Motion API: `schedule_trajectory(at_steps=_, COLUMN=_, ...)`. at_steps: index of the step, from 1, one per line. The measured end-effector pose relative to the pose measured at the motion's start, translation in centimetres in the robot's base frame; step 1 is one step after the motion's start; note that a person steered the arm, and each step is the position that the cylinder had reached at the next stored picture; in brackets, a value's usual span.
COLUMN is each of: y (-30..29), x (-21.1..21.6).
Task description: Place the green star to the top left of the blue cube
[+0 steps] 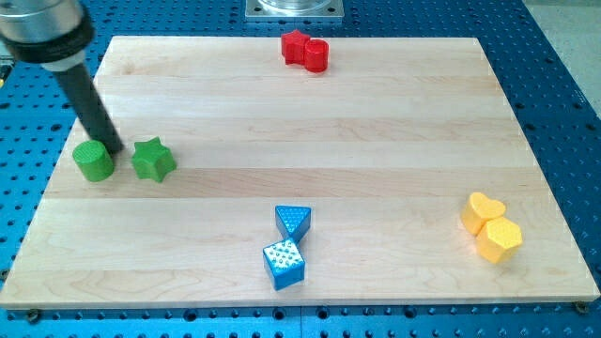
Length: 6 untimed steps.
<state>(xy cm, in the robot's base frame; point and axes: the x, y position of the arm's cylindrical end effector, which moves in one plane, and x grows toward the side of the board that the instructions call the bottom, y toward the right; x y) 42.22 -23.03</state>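
Blue cube (284,264) sits near the view's bottom; green star (153,160), well up-left of it, looks light, rigid and slide-prone, best pushed on a flat flank; my tip (116,150), a fingerless rod holding nothing, sits between the star and the green cylinder (94,161).

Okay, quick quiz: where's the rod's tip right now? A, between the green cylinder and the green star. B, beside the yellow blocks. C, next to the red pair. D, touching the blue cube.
A: my tip sits between the green cylinder and the green star.
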Motion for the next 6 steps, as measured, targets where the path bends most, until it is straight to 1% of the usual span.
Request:
schedule_trajectory(at_steps=1, y=-1.5, x=0.6)
schedule_trajectory(at_steps=2, y=4.0, x=1.4)
schedule_trajectory(at_steps=3, y=11.8, x=2.9)
schedule_trajectory(at_steps=4, y=14.3, x=6.8)
schedule_trajectory(at_steps=5, y=12.1, x=4.7)
schedule_trajectory(at_steps=6, y=10.1, x=10.7)
